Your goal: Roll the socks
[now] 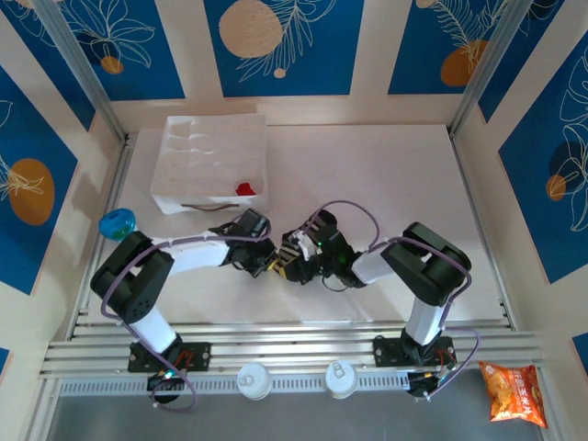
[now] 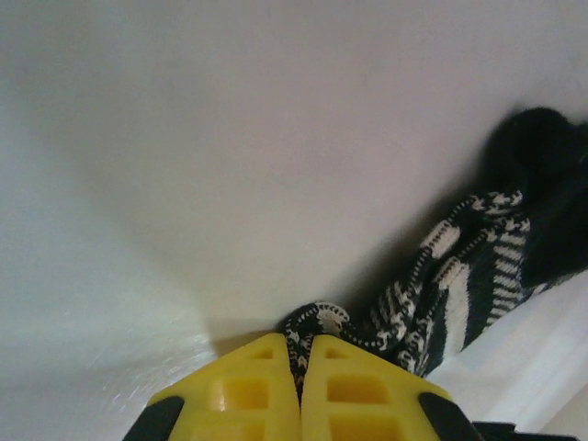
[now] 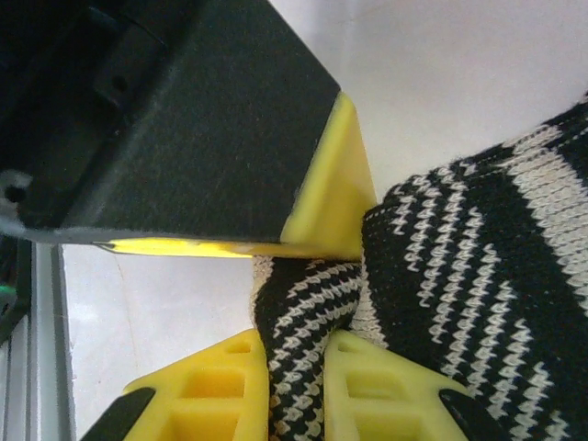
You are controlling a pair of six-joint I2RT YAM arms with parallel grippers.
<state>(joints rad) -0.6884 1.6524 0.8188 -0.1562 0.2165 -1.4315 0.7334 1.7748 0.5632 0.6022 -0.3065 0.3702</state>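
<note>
Left gripper (image 2: 301,360): yellow fingers closed on a thin fold of the striped sock (image 3: 459,276); bottom centre of the left wrist view.
Right gripper (image 3: 296,372): fingers clamped on a thicker bunch of the same sock; bottom centre of the right wrist view; the left gripper's black body crowds the upper left of that frame.
Striped sock, position: on the white table (image 1: 395,165), just below the middle of the top view, pinched between the two grippers, which nearly touch.
Step in hand: judged to be the gathering or turning of the striped sock, both ends held.
Next move: likely calls for one gripper to hold firm while the other winds the fabric over; the closeness of the fingers leaves little room, so a collision is a risk.
Blue object (image 1: 117,223): left edge of the top view, well apart.
White tray (image 1: 197,147): upper left of the table; clear of the work.
Red sock (image 1: 245,188): lying at the tray's lower right corner; already a compact bundle.
</note>
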